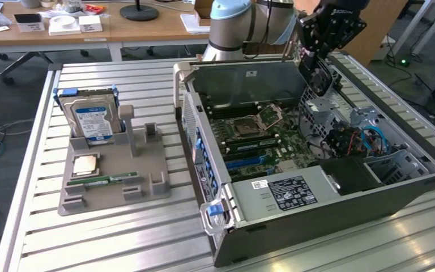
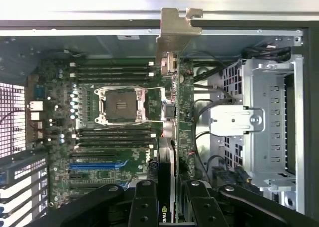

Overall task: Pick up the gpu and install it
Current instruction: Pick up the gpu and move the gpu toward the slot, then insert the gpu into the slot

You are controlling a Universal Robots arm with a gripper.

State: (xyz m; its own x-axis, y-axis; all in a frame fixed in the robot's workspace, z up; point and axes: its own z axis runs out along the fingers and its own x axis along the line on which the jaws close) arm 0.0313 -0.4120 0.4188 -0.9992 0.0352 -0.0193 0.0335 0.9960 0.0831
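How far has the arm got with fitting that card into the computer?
Done: the pick-up. The gripper is shut on the gpu, which is off the grey stand. In hand: the card hangs over the open case, above the motherboard. Left: seating it. The blue slot is empty, and the card is not yet down in any slot.

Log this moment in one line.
end effector: shut on gpu | gpu: held edge-on over motherboard of open computer case | seated: not yet

Robotics lab — slatted metal bench (image 1: 104, 238), wooden desks (image 1: 142, 31) behind (opened PC case (image 1: 338, 209)).
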